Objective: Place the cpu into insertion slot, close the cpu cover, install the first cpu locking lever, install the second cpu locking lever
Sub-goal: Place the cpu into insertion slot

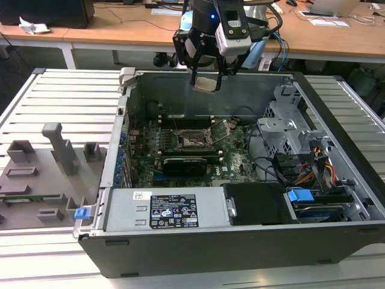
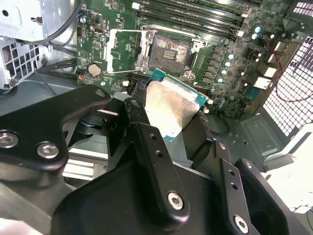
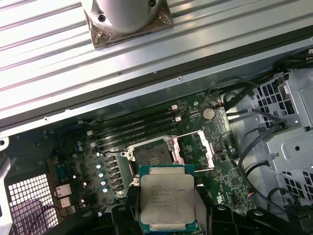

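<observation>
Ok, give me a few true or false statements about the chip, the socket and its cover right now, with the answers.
1. The gripper is holding the chip. True.
2. The chip already sits in the socket. False: the socket is empty, and the chip is held in the air above the board.
3. The cover is closed over the socket. False: it is flipped open beside the socket.
4. The computer case is open, with the board showing. True.
</observation>
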Controlling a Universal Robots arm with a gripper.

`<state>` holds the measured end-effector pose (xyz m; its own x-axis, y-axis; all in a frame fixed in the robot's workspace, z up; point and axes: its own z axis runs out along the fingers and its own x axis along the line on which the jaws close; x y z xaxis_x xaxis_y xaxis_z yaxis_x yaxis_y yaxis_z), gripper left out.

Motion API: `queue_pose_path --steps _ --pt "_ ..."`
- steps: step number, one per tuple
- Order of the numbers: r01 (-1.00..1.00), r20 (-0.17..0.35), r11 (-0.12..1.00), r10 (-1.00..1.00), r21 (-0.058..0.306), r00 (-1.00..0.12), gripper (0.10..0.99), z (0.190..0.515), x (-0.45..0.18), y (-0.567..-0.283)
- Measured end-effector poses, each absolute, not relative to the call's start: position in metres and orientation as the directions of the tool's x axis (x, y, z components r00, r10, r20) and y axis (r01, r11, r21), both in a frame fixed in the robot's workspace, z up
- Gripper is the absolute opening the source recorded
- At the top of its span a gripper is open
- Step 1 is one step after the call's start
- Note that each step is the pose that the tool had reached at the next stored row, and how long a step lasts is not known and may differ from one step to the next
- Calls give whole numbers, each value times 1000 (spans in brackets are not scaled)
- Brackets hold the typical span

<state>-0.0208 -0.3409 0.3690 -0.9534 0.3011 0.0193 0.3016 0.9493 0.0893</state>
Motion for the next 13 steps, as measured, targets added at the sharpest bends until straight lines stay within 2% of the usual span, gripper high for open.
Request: queue_pose_path --steps 13 --pt "319 19 943 319 89 -948 537 369 -21 -341"
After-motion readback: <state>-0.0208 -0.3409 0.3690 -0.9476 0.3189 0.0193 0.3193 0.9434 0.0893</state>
